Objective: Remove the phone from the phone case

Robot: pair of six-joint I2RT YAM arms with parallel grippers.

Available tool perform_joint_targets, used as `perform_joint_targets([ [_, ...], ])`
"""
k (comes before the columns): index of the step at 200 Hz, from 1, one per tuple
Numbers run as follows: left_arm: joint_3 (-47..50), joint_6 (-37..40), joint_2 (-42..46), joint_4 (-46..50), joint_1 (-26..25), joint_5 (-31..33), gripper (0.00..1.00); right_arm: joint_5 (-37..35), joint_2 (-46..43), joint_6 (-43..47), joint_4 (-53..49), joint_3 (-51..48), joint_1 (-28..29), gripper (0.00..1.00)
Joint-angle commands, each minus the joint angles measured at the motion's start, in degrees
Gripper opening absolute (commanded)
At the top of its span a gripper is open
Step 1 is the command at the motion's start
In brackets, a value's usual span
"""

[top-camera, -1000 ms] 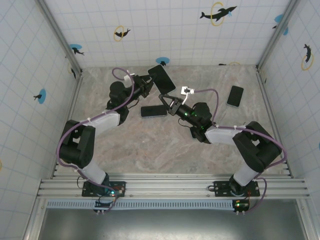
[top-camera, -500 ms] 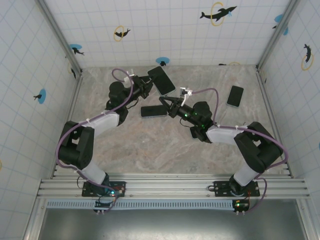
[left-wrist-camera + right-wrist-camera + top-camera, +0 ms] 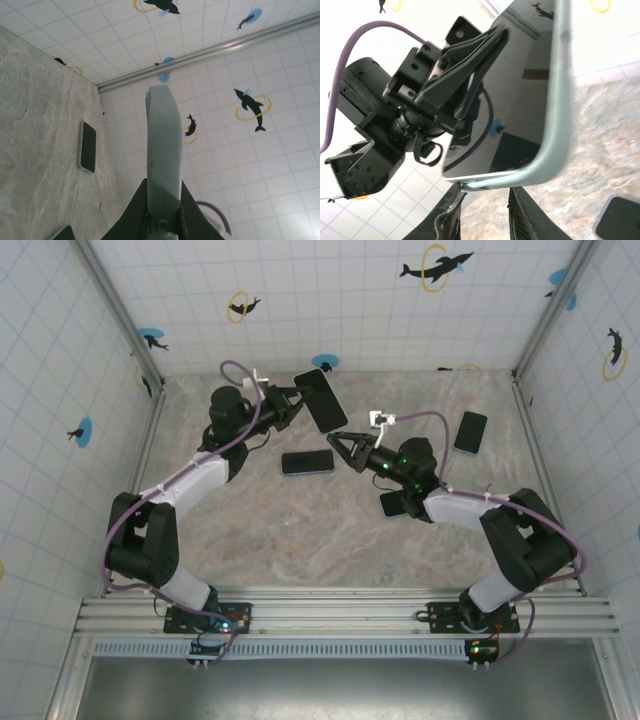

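My left gripper (image 3: pixel 296 406) is clamped on the pale green phone case (image 3: pixel 163 145), holding it edge-on above the far side of the table (image 3: pixel 300 530). The phone (image 3: pixel 520 90) sits inside it, its glossy screen mirroring my arm. My right gripper (image 3: pixel 485 215) stands narrowly parted and empty, just under the case's corner. I count four phones: this one, plus a centre phone (image 3: pixel 308 461), a right-hand phone (image 3: pixel 470 431) and one partly hidden under my right arm, all three lying flat.

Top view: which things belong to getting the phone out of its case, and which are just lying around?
Job: cased phone, left gripper holding it, right gripper beside it.
Lying about: middle phone, right phone, the phone partly under the right arm, all flat on the table.
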State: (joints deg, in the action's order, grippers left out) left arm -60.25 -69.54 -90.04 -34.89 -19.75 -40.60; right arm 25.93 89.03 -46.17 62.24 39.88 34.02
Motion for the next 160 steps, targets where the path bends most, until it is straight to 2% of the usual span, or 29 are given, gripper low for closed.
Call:
perform_joint_targets([
  [1,-4.1,10.1,1.5,6.4,1.5,-7.6,0.0,2.1,-3.4,1.6,-2.3,-0.7,-2.0,0.32],
  [28,-6.3,18.2,1.3,10.7,3.4,-10.2,0.0,8.4,-6.0,6.4,-5.9,-1.1,-4.4,0.42],
  [72,-8.0,32.1,1.9,13.1,4.4,-18.8,0.0,17.9,-6.6,21.8,-19.9,3.8,-7.1,0.56],
  [112,-7.6,33.0,1.3,8.4,4.9,-24.6,0.0,27.9,-2.8,26.9,-21.0,7.2,-7.7,0.56],
  [127,-7.3,36.0,2.0,8.4,4.9,-25.8,0.0,31.7,-1.1,29.4,-21.0,8.3,-7.7,0.56],
  [160,-7.2,38.5,2.9,8.2,4.8,-28.9,0.02,38.6,3.0,36.3,-25.4,12.9,-7.1,0.5],
])
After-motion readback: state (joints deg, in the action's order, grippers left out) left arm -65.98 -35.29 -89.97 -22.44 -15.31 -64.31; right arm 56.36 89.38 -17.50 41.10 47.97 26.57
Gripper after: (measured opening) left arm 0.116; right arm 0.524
